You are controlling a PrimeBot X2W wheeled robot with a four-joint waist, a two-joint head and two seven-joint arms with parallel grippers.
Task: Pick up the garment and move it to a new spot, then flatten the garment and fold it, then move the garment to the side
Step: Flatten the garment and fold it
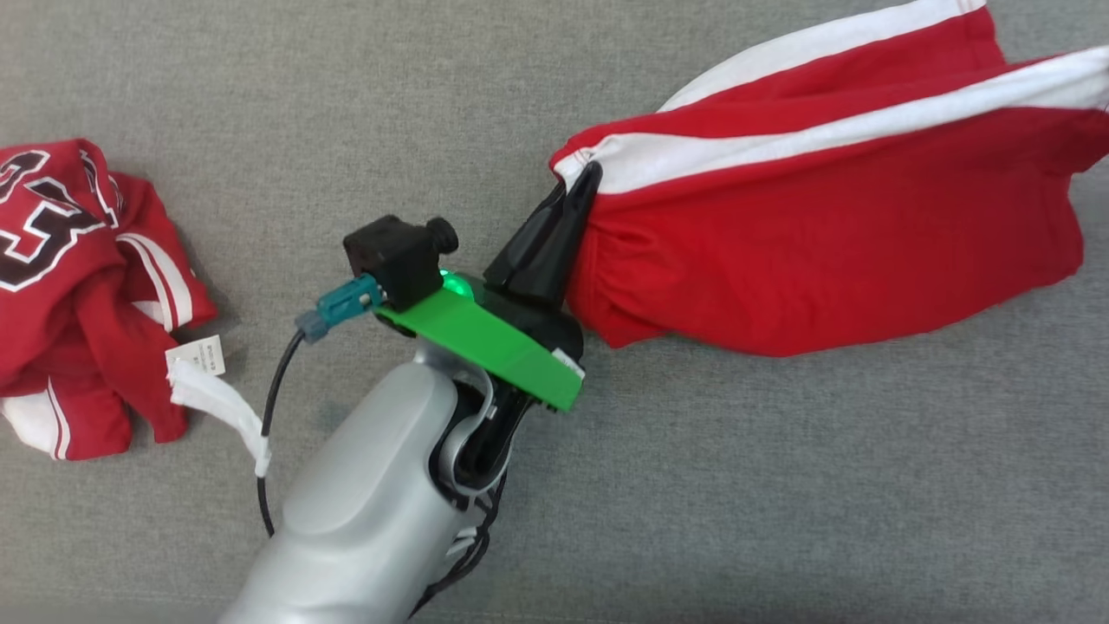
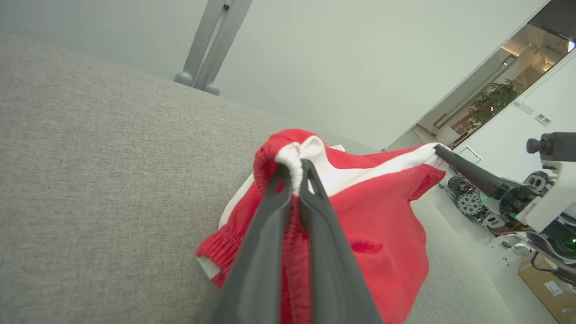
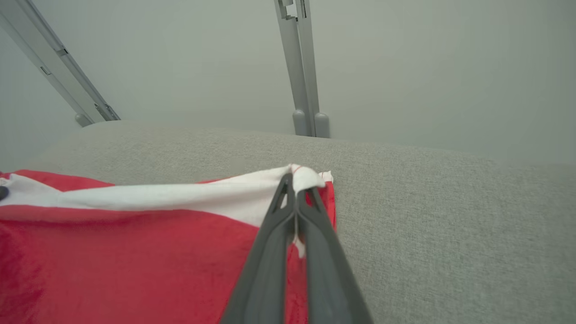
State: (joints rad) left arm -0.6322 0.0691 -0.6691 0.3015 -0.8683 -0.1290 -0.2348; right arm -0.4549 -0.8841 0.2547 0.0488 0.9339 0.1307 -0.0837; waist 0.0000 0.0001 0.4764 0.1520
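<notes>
The garment [image 1: 832,234] is a pair of red shorts with white side stripes, hanging stretched above the grey cloth surface at the right of the head view. My left gripper [image 1: 579,186] is shut on its elastic waistband corner; the left wrist view has the bunched waistband [image 2: 292,164] pinched between the two dark fingers [image 2: 265,234]. My right gripper [image 3: 298,180] is shut on the white-striped hem corner of the garment [image 3: 135,252]. The right gripper [image 2: 438,150] also appears at the right of the left wrist view, holding the far corner taut.
A second red garment [image 1: 78,295] with white numbers and a white label lies crumpled at the left of the grey cloth surface [image 1: 693,485]. Grey frame posts [image 3: 303,67] rise behind the surface's far edge. A cardboard box [image 2: 546,279] and equipment stand beyond the right side.
</notes>
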